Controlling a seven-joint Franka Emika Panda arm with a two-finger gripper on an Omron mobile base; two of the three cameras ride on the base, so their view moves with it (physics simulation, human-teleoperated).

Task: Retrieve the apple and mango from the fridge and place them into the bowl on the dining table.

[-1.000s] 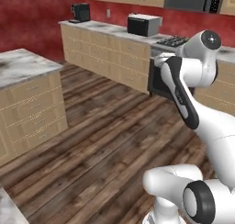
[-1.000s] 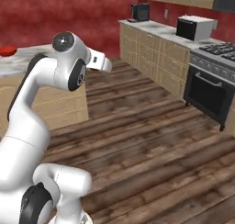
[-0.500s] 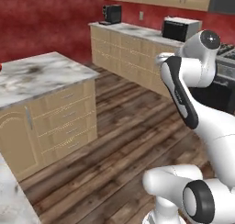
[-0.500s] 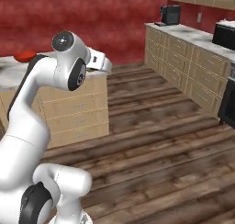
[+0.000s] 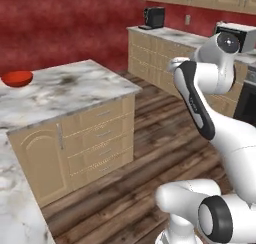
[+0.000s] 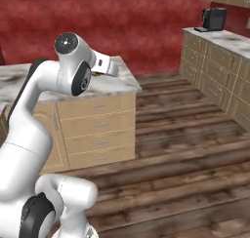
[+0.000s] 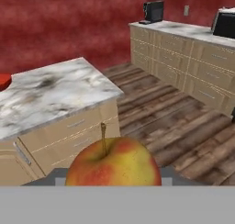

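Midway, clamped on the apple (image 7: 113,162) by the end effector (image 7: 112,179), well apart from the bowl (image 5: 17,78) on the far tabletop (image 5: 75,90); likely dropped if jolted, or knocked against the tabletop edge if carried low.

A deep red wall (image 5: 65,23) is seen behind a floor of dark wooden planks (image 6: 185,149). Tan wooden cabinets (image 7: 183,58) with a marble counter (image 5: 170,35) are set along the far side, where a black coffee machine (image 5: 154,17) is placed.
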